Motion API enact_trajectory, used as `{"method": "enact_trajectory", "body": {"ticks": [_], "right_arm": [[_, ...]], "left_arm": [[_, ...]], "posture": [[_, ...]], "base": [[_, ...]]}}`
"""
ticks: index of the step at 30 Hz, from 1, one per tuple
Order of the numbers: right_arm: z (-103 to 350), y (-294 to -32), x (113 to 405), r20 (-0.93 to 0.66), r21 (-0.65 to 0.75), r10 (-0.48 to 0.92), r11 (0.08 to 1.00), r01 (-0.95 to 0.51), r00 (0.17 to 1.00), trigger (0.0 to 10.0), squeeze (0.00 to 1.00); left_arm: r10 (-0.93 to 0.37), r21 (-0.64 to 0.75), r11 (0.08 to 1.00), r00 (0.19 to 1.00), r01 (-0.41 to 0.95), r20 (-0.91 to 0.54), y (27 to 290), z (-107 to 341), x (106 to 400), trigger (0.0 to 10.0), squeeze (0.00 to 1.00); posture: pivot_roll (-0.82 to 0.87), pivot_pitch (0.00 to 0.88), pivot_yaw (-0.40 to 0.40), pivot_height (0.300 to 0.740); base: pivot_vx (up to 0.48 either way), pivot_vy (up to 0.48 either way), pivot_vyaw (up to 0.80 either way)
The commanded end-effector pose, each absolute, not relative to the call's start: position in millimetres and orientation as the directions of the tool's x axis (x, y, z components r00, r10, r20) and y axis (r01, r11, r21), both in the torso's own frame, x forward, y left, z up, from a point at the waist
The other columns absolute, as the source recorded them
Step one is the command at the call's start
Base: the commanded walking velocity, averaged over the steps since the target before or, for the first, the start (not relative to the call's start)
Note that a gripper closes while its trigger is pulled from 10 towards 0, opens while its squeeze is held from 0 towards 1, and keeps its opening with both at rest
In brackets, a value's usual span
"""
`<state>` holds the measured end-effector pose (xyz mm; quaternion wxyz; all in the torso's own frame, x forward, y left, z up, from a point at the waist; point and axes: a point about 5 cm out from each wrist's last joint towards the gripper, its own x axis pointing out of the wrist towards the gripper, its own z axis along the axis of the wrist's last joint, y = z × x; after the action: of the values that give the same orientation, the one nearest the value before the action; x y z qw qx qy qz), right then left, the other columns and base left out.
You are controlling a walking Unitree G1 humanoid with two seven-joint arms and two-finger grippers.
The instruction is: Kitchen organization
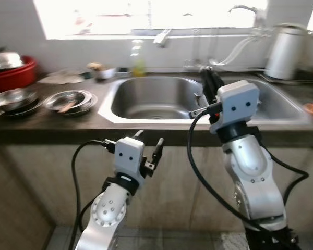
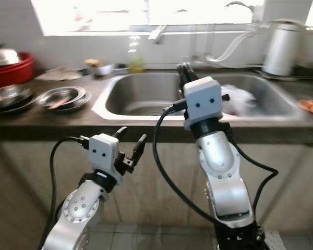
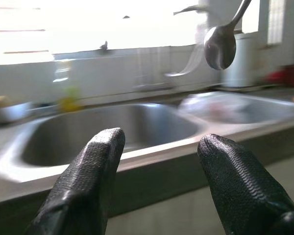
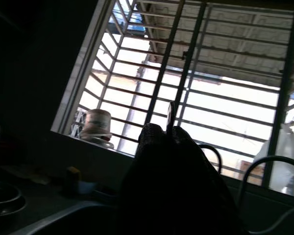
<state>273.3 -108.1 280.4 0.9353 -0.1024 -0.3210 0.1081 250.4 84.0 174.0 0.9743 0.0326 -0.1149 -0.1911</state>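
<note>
Left tool (image 3: pixel 159 186) (fingers apart) faces spoon (image 3: pixel 220 46) above sink (image 1: pixel 146 99).

- Red bowl (image 1: pixel 13 75) at the counter's far left.
- Kettle (image 1: pixel 284 52) right of the sink.
- Yellow bottle (image 1: pixel 138 58) behind the sink.
- Barred window (image 4: pixel 196 93).

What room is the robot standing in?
Most likely a home kitchen. A steel double sink sits in a dark counter under a bright window, steel bowls are stacked beside it, and a white kettle stands on its far side.
</note>
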Motion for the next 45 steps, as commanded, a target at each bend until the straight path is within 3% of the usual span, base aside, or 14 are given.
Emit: {"method": "enact_trajectory", "body": {"ticks": [1,23,32,34,45], "right_arm": [[282,-104,272,0.582,-0.271,0.290,0.950,-0.155,0.760,10.0,0.00],[247,-125,282,0.443,-0.271,0.233,0.955,-0.118,0.866,10.0,0.00],[242,-127,280,0.431,-0.281,0.233,0.953,-0.115,0.872,10.0,0.00],[244,-129,279,0.434,-0.392,0.222,0.919,-0.039,0.873,10.0,0.00],[236,-126,278,0.420,-0.303,0.214,0.949,-0.086,0.882,10.0,0.00]], "left_arm": [[-0.368,0.118,0.929,0.906,0.350,0.209,87,174,251,10.0,0.00],[-0.379,0.122,0.925,0.903,0.360,0.202,86,173,251,10.0,0.00],[-0.394,0.122,0.918,0.897,0.376,0.198,84,171,251,10.0,0.00],[-0.400,0.105,0.917,0.891,0.386,0.214,83,171,250,10.0,0.00],[-0.405,0.126,0.913,0.894,0.387,0.192,83,170,250,10.0,0.00]], "posture": [[0.15,0.011,-0.026,0.740],[0.15,0.010,-0.020,0.740],[0.14,0.001,-0.013,0.740],[0.14,0.002,-0.014,0.740],[0.14,0.010,-0.009,0.740]], "base": [[0.311,0.000,0.80],[0.316,0.000,0.04],[0.313,0.000,0.00],[0.313,0.000,0.00],[0.390,0.000,0.00]]}}
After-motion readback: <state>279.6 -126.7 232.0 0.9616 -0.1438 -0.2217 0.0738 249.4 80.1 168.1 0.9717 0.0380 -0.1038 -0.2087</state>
